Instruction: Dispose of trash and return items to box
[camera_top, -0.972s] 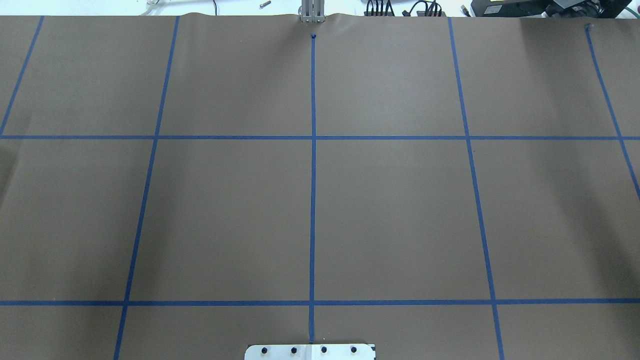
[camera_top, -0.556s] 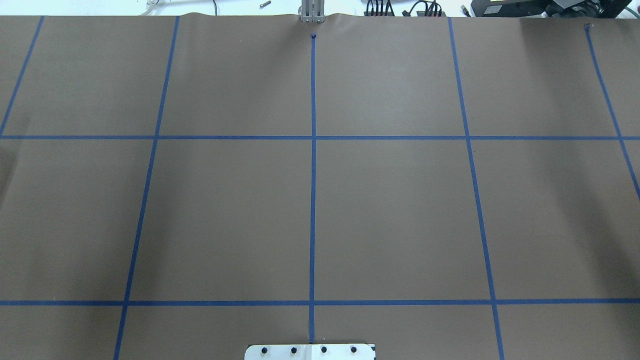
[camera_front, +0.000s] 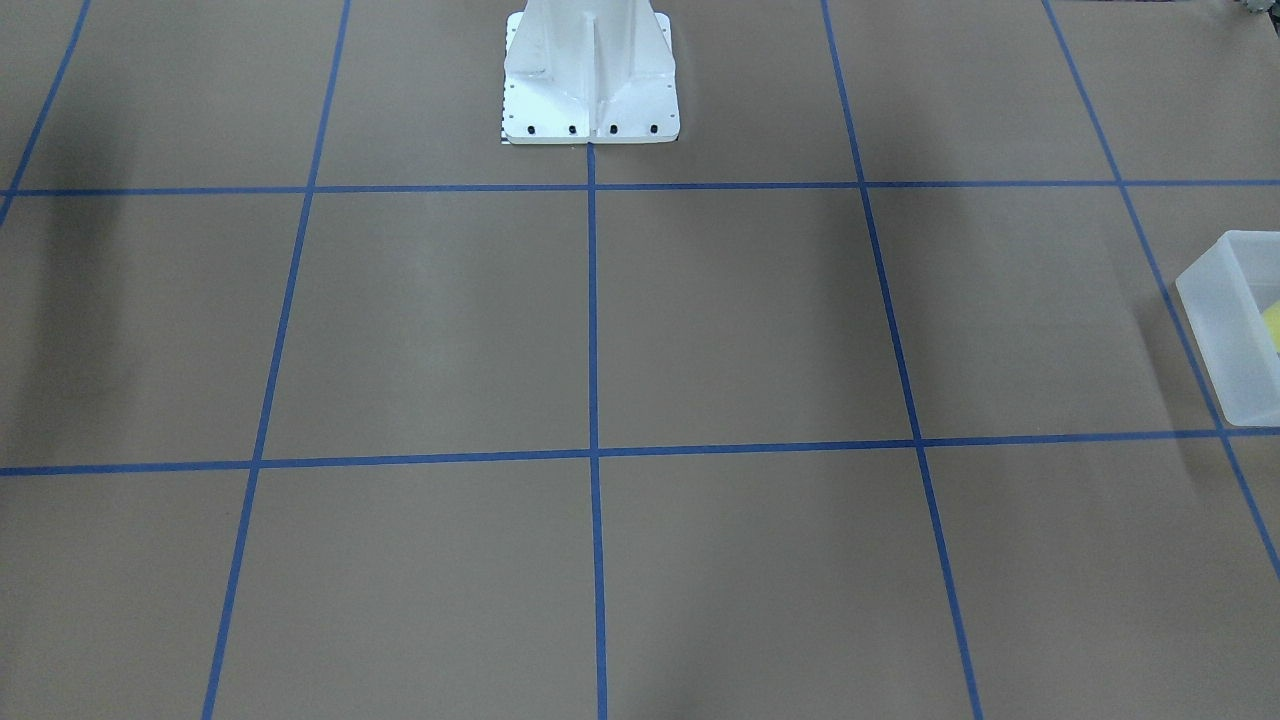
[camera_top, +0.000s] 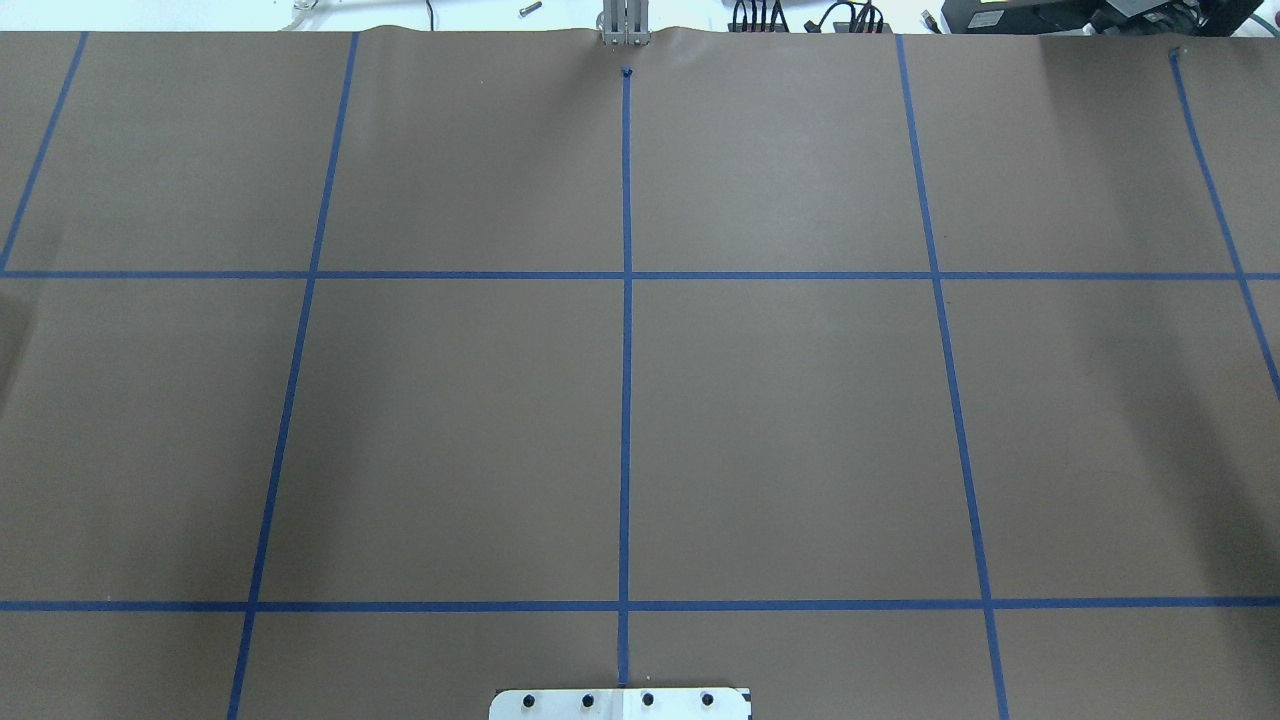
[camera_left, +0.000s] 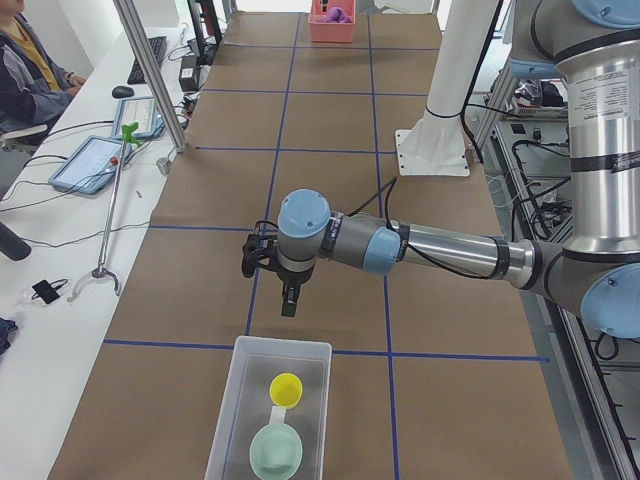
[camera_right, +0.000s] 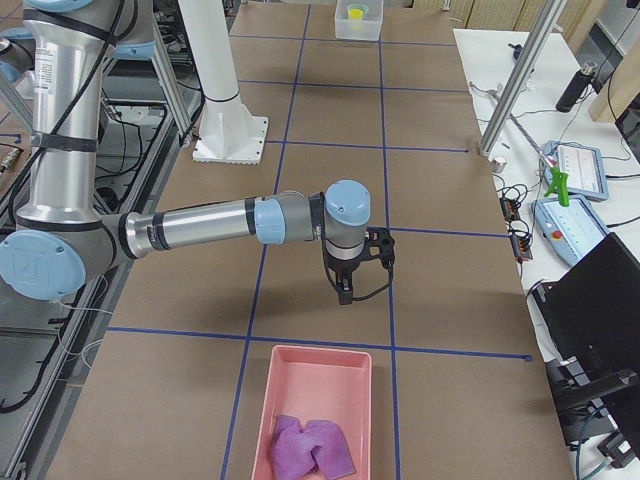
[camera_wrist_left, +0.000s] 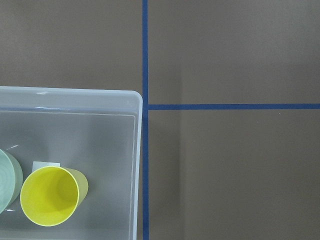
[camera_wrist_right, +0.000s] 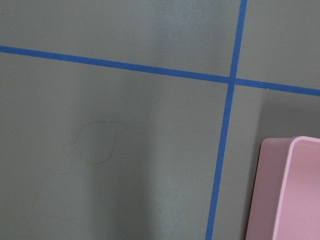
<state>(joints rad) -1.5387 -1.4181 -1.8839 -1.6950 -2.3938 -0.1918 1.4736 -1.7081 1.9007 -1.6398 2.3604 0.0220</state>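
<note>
Nearest in the left side view, the bowl (camera_left: 276, 452) and cup (camera_left: 286, 388) are sitting inside the box (camera_left: 283, 344); beyond, the left gripper (camera_left: 288, 300) is hanging. Only the right side view is showing the right gripper (camera_right: 345, 292); whether either is spread or pressed together, I cannot tell.

Brown paper (camera_top: 800, 420) is covering the whole big table (camera_front: 420, 330). Blue tape (camera_top: 626, 400) is running across it and making big squares. A white desk (camera_left: 50, 340) is standing along one side. Two tablets (camera_left: 95, 163) are lying on it (some thin wires too). A person (camera_left: 25, 70) is sitting at the far end of the desk. A silver pole (camera_left: 150, 72) is leaning up from the table's edge. Soft light is making grey shadows on the paper.
</note>
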